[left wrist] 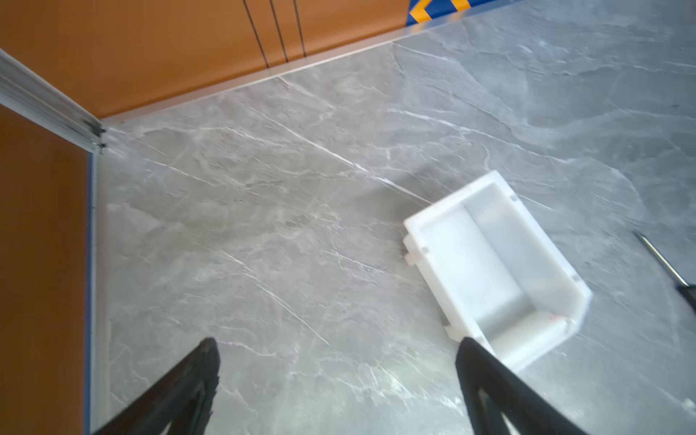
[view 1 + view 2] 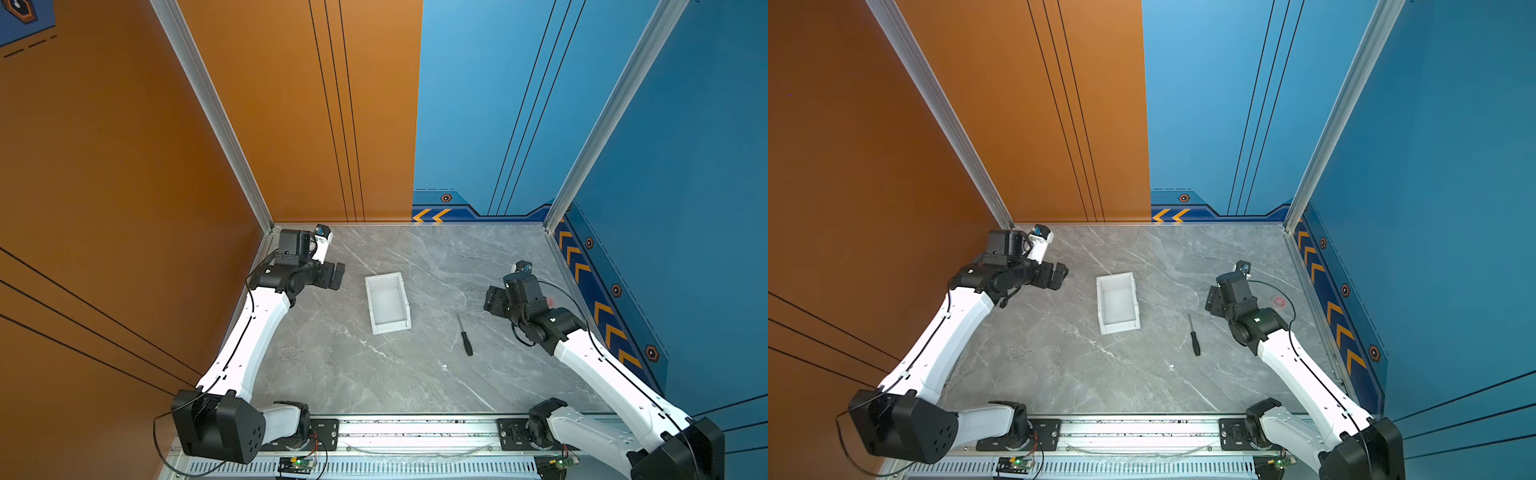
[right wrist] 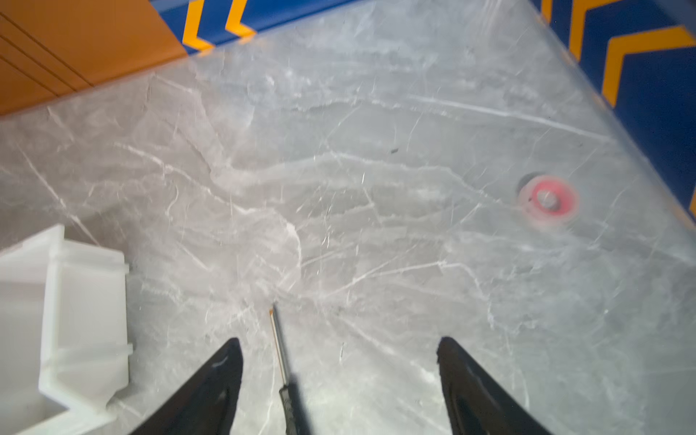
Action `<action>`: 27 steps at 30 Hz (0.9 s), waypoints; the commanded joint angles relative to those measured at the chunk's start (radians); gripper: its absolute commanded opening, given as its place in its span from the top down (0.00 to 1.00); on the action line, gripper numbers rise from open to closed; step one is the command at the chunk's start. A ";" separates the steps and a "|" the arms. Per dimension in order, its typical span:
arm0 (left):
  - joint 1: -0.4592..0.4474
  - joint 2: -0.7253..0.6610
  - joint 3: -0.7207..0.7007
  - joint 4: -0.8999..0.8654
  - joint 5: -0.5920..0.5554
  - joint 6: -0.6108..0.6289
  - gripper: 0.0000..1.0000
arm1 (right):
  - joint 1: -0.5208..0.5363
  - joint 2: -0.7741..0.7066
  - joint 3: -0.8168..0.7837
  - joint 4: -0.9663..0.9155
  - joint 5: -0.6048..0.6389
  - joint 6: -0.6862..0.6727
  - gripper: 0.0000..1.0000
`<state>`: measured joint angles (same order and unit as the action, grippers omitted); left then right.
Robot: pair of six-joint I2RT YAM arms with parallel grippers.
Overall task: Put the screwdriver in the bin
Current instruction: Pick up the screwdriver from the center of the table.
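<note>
The screwdriver [image 2: 464, 334] lies flat on the grey marbled bench [image 2: 345, 374], near the white bin [image 2: 383, 277] but not touching it, with only bare bench between the two. Its thin shaft points toward the back of the enclosure and its black handle toward the front rail. The right hand [image 3: 339, 342] hangs above the bench to the right of the tool, its fingers spread wide and gripping nothing (the shaft shows between them in the right wrist view). A small red-ringed disc [image 3: 548, 199] sits well apart from both, near the blue wall. The left hand [image 1: 338, 341], also wide open and empty, hangs on the bin's far side.
</note>
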<state>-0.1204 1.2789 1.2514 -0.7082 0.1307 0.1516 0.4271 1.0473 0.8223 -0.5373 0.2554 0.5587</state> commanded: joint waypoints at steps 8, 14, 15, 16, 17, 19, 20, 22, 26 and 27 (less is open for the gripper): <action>-0.046 -0.071 -0.028 -0.203 0.214 0.023 0.02 | 0.134 0.176 -0.032 -0.146 -0.146 0.075 0.38; -0.075 -0.132 -0.062 -0.219 0.197 0.105 0.02 | 0.170 0.264 -0.030 -0.124 -0.159 0.075 0.42; -0.078 -0.132 -0.062 -0.218 0.197 0.101 0.02 | 0.171 0.271 -0.032 -0.117 -0.167 0.080 0.42; -0.080 -0.130 -0.061 -0.219 0.198 0.096 0.02 | 0.173 0.280 -0.031 -0.115 -0.171 0.082 0.43; -0.082 -0.129 -0.059 -0.219 0.200 0.094 0.02 | 0.178 0.289 -0.028 -0.116 -0.170 0.085 0.44; -0.088 -0.126 -0.057 -0.218 0.200 0.094 0.02 | 0.187 0.301 -0.028 -0.116 -0.160 0.091 0.46; -0.090 -0.124 -0.054 -0.218 0.196 0.094 0.02 | 0.188 0.307 -0.029 -0.116 -0.156 0.095 0.47; -0.090 -0.121 -0.046 -0.218 0.190 0.084 0.02 | 0.190 0.328 -0.031 -0.115 -0.157 0.102 0.48; -0.094 -0.116 -0.034 -0.218 0.182 0.062 0.02 | 0.212 0.386 -0.019 -0.115 -0.145 0.104 0.52; -0.094 -0.117 -0.033 -0.218 0.179 0.063 0.02 | 0.215 0.399 -0.015 -0.115 -0.141 0.106 0.52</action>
<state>-0.2043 1.1542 1.2060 -0.9104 0.3035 0.2195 0.6285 1.4151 0.8009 -0.6437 0.1005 0.6456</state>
